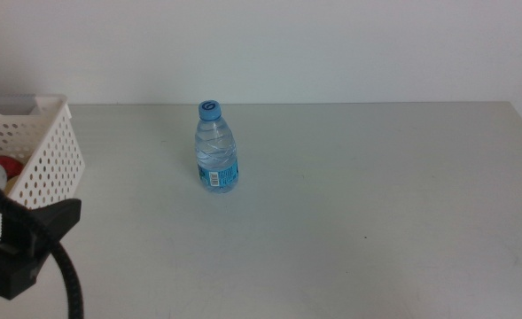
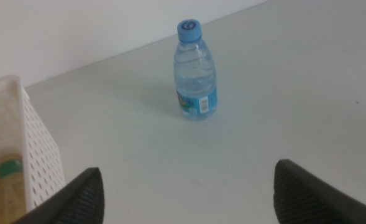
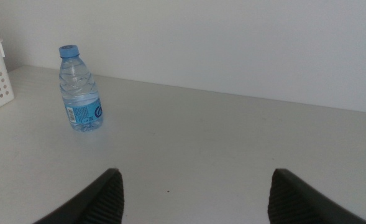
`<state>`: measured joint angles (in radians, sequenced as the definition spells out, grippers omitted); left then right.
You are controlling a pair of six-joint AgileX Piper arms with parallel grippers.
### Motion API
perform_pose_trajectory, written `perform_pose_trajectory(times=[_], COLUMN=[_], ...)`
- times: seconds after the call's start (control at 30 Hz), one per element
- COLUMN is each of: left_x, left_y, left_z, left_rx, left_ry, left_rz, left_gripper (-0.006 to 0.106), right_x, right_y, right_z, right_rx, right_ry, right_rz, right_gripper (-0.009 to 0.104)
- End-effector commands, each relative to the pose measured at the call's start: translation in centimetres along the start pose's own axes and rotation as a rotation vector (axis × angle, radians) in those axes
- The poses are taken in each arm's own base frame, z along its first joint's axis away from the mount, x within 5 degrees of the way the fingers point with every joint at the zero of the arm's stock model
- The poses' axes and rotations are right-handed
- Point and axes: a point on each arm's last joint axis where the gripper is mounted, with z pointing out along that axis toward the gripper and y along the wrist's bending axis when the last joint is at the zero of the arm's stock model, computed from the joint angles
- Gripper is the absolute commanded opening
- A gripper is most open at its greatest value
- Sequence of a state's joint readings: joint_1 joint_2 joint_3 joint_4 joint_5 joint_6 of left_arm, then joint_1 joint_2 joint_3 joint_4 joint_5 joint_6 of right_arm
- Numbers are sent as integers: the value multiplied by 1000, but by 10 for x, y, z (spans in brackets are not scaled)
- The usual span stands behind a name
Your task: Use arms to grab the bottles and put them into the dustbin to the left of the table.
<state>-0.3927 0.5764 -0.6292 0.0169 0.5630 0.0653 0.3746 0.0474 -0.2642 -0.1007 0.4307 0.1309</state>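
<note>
The left tool (image 2: 186,193) stands wide and holds nothing, its two dark jaws spread well apart. In the middle view its arm (image 1: 17,248) sits low at about 8 o'clock, just beside the dustbin (image 1: 52,155). From the left wrist camera the water bottle (image 2: 196,71) lies ahead, near 12 o'clock.

To do this step well, I judge the left tool should go forward level, jaws kept wide, and close on the bottle's body below the blue cap, square to it so it does not tip.

The right tool (image 3: 195,196) is also wide and empty, waiting out of the middle view.

The bottle stands upright on the tabletop (image 1: 358,204), well apart from the dustbin, which already holds the yellowish bottle (image 2: 7,186) and something red.
</note>
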Motion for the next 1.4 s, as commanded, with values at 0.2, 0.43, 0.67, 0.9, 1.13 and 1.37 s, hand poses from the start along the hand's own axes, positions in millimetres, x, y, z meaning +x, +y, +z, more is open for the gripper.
perform_pose_trajectory(times=[0.2, 0.43, 0.67, 0.9, 1.13, 1.37], left_x=[-33, -51, -54, -36, 0, 13], left_y=[3, 3, 11, 8, 3, 1], left_z=[-7, 18, 62, 105, 141, 187], left_rx=[-36, -40, -66, -30, 6, 27], left_ry=[-310, -432, -423, -395, -440, -409], left_rz=[32, 50, 32, -23, -40, -55], left_gripper=[93, 93, 93, 93, 93, 93], right_x=[-15, -15, -15, -15, -15, -15], right_y=[1, 1, 1, 1, 1, 1], right_z=[0, 0, 0, 0, 0, 0], right_rx=[0, 0, 0, 0, 0, 0], right_ry=[-83, -83, -83, -83, -83, -83], right_rz=[-20, -20, -20, -20, -20, -20], right_gripper=[59, 59, 59, 59, 59, 59])
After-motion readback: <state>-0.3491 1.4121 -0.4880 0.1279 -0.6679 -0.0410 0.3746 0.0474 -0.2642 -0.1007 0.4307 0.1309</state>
